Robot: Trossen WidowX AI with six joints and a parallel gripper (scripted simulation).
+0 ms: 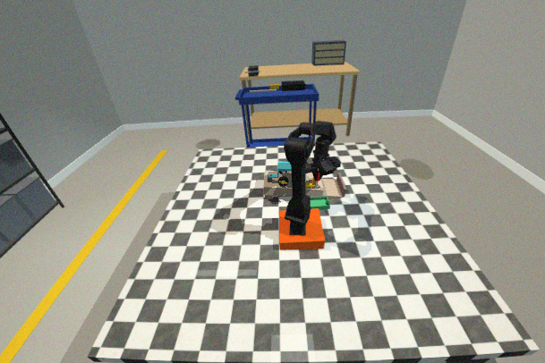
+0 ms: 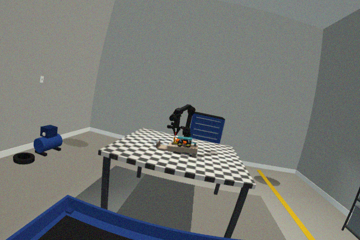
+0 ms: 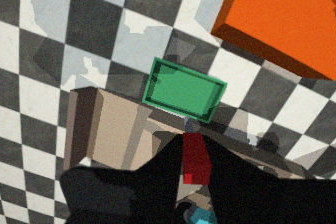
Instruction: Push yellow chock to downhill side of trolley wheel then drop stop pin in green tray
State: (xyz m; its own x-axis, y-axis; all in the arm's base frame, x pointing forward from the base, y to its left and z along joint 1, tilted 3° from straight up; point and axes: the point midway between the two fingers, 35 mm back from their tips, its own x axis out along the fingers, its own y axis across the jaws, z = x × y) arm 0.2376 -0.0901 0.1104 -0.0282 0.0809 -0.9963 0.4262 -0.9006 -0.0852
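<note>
My gripper (image 3: 190, 139) (image 1: 315, 178) (image 2: 174, 132) is shut on the red-headed stop pin (image 3: 196, 160) and holds it above the tan ramp (image 3: 115, 131) (image 1: 332, 185) (image 2: 181, 149). The green tray (image 3: 182, 90) (image 1: 320, 203) lies empty on the table just beyond the ramp's edge, in front of the pin in the wrist view. The cyan trolley (image 1: 283, 166) (image 2: 183, 138) stands on the ramp to the left of my gripper. The chock (image 2: 180, 143) shows only as a small yellow-orange spot by the trolley's wheels. I cannot tell whether it touches a wheel.
The arm's orange base block (image 1: 302, 232) (image 3: 285, 30) stands just in front of the tray. A brown bar (image 1: 341, 184) lies at the ramp's right end. The checkered table (image 1: 385, 291) stretches wide toward the camera. A blue cart and a wooden shelf stand behind it.
</note>
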